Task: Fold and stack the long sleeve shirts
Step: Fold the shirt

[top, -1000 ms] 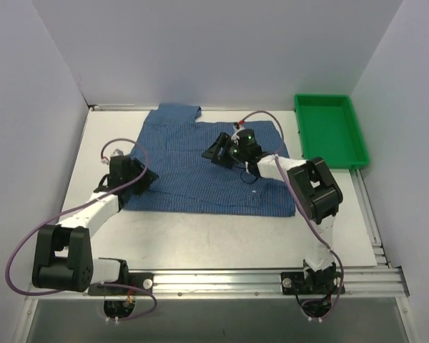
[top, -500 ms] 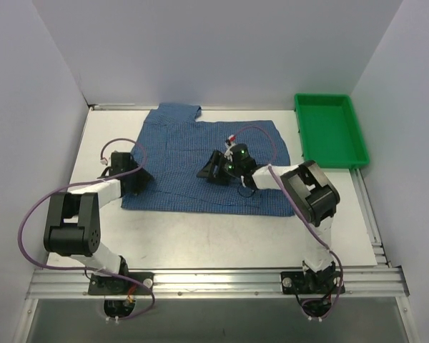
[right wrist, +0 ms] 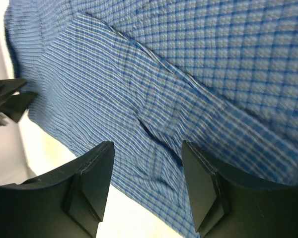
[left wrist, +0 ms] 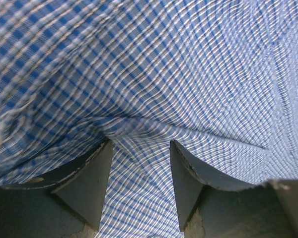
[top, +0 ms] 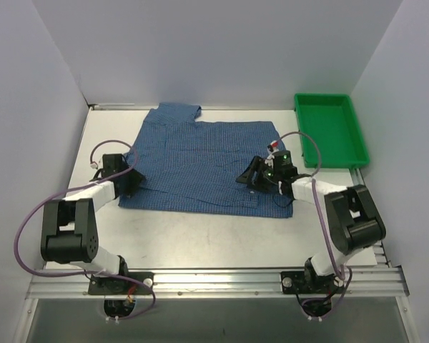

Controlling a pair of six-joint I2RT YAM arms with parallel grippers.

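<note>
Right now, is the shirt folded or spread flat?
Spread: the shirt lies wide and flat across the table, not gathered into a compact fold.

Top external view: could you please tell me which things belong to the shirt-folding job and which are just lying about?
Part of the job:
- blue fine-checked cloth button-up shirt, spread on the table
- left gripper and right gripper, both open at the shirt

Just lying about:
- green rectangular plastic tray, far right, nothing in it

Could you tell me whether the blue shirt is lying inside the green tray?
No, the blue shirt lies spread out on the white table, beside the green tray and not in it.
</note>
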